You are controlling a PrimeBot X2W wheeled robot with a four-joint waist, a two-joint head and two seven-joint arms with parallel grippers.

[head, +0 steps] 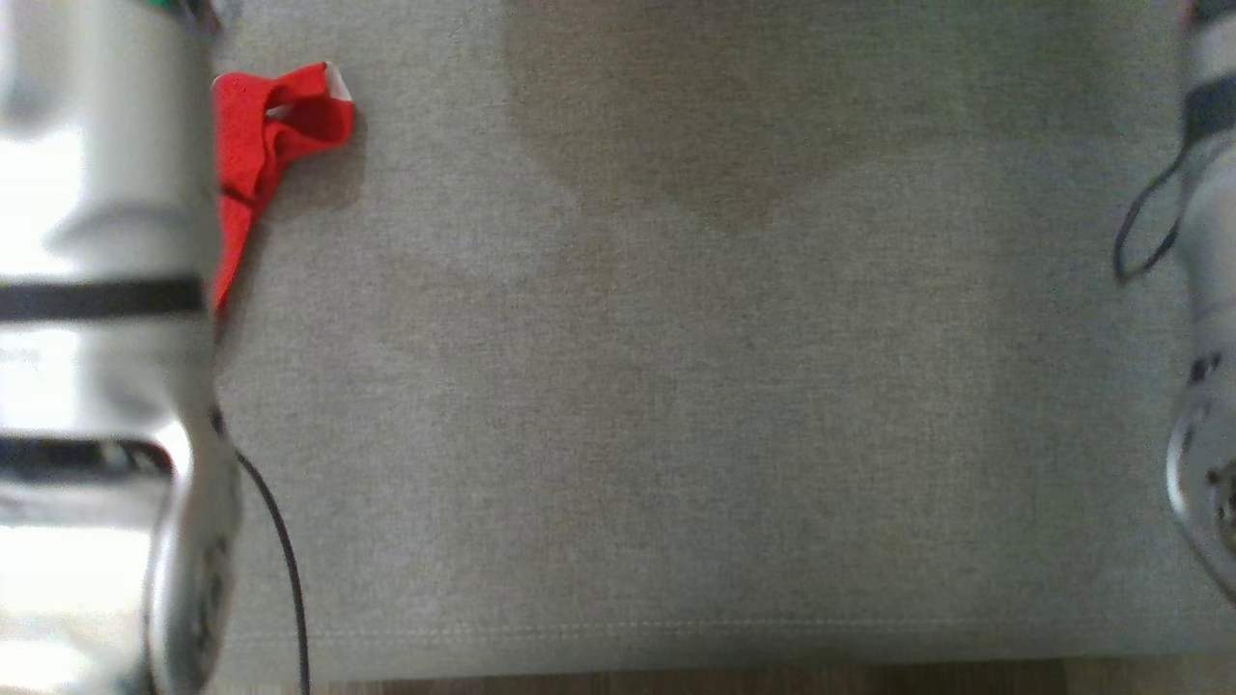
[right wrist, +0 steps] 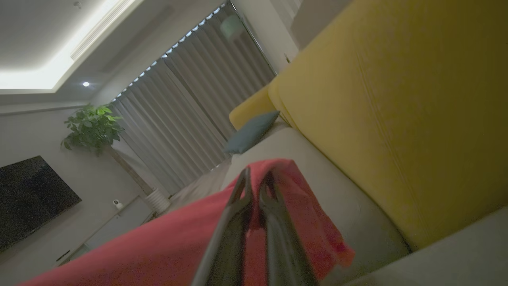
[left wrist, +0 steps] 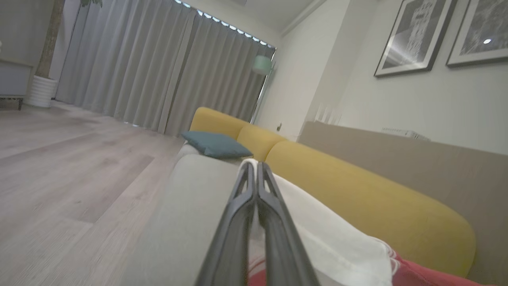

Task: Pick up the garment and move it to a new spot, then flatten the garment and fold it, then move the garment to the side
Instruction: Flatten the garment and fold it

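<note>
Grey-beige sofa seat point(head: 676, 386) spans head view, faint darker patch near top centre. Strip of wood floor point(head: 676, 681) along bottom edge. Mustard-yellow backrest point(left wrist: 357, 186) runs behind seat. Teal cushion point(left wrist: 216, 145) lies on seat at far end, near backrest. Grey pleated curtains point(left wrist: 158, 71) beyond, full height. Mint lampshade point(left wrist: 262, 64) beside curtains. Two framed pictures point(left wrist: 412, 37) on wall above sofa. White ribbed planter point(left wrist: 39, 92) on floor. Leafy plant point(right wrist: 93, 127) near curtains. Dark TV point(right wrist: 31, 198) on wall. Lit ceiling cove point(right wrist: 59, 59).
</note>
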